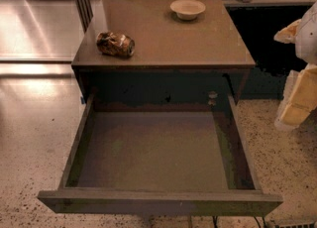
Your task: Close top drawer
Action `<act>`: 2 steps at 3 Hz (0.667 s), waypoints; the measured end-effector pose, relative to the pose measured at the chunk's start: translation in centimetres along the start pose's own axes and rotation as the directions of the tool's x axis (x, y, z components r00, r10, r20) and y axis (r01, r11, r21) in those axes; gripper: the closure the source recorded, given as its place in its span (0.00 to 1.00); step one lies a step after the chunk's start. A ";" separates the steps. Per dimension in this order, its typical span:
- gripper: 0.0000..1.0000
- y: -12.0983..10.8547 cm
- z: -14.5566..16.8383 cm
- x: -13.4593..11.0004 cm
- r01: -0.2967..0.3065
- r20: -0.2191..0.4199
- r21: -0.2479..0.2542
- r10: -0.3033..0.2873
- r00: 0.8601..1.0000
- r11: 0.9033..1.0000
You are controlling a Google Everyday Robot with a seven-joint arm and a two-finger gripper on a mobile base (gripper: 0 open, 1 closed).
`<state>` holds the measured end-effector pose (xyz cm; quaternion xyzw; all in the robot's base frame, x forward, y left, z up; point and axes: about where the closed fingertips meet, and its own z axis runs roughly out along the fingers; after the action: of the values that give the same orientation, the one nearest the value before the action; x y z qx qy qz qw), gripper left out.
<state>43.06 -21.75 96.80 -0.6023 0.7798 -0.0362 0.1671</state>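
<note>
Since the gripper (296, 104) shows only as pale cream and yellow shapes cut off by the right edge of the view, I cannot tell whether it is parted or closed. It hangs beside the cabinet's right side, well above the drawer opening and apart from the drawer.

The top drawer (158, 202) stands pulled far out toward the camera. Its front rim lies across the bottom of the view, and the outer face shows in full there. Whatever sits below it is hidden under the tray. The cavity behind the drawer's rear wall is dark, and a small pale round thing (212, 95) at its right rear is hard to make out.

On the tabletop (163, 48) a crumpled can (115, 44) lies near the front left edge. A shallow bowl (187, 9) sits toward the back right, well apart from it. Speckled floor (29, 142) runs along both drawer sides, broader on the left.
</note>
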 end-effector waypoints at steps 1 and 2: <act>0.00 2.5 1.6 0.6 0.006 -0.007 -0.019 -0.006 1.000 1.000; 0.18 5.6 4.1 1.4 0.005 -0.009 -0.055 -0.005 1.000 0.998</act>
<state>38.78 -20.94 91.21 -0.6085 0.7796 -0.0179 0.1468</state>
